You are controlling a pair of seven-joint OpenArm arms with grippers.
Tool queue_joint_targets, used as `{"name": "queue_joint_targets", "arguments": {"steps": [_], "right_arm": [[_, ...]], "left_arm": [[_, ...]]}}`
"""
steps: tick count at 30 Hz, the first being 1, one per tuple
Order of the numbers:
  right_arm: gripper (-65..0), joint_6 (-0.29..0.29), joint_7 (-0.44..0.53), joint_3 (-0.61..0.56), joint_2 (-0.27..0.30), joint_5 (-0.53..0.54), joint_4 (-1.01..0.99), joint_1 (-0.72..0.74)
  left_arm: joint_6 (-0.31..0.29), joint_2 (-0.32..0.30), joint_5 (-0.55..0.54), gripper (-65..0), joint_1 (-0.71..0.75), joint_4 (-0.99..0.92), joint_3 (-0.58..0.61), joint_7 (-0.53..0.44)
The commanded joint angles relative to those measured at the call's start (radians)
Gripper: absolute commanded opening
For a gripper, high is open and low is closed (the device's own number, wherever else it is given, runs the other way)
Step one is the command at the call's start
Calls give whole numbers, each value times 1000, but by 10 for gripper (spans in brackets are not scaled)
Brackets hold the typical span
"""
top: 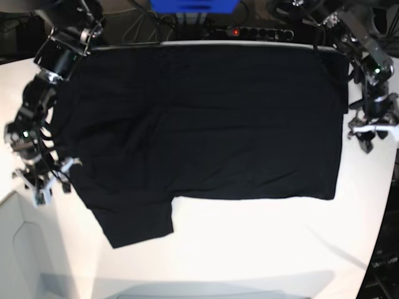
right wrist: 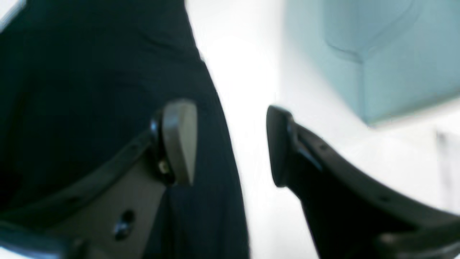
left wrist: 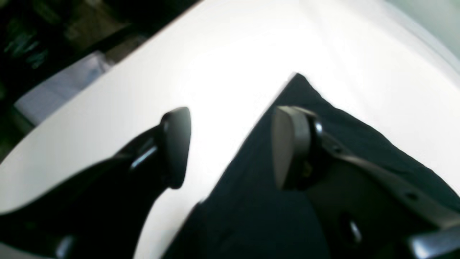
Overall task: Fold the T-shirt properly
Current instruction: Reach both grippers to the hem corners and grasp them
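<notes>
The black T-shirt (top: 206,124) lies spread flat on the white table (top: 249,249), with one sleeve (top: 134,227) pointing toward the front. Its print and label are hidden. My left gripper (left wrist: 233,147) is open and straddles the shirt's edge near a corner (left wrist: 298,77); one finger (left wrist: 291,144) is over the cloth, the other over bare table. In the base view it is by the shirt's right edge (top: 371,134). My right gripper (right wrist: 230,144) is open and straddles the shirt's (right wrist: 90,90) other edge, at the left in the base view (top: 43,184).
A pale teal box (right wrist: 395,54) stands close beside the right gripper; it shows at the front left in the base view (top: 19,249). A blue box (top: 193,5) and a power strip (top: 262,31) lie behind the table's back edge. The table's front edge curves.
</notes>
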Motion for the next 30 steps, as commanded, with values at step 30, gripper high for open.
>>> {"name": "queue_joint_targets", "arguments": {"steps": [30], "right_arm": [[-334, -189, 506, -66, 44, -190, -801, 281]], "left_arm": [[5, -232, 83, -251, -579, -997, 408, -312]]}}
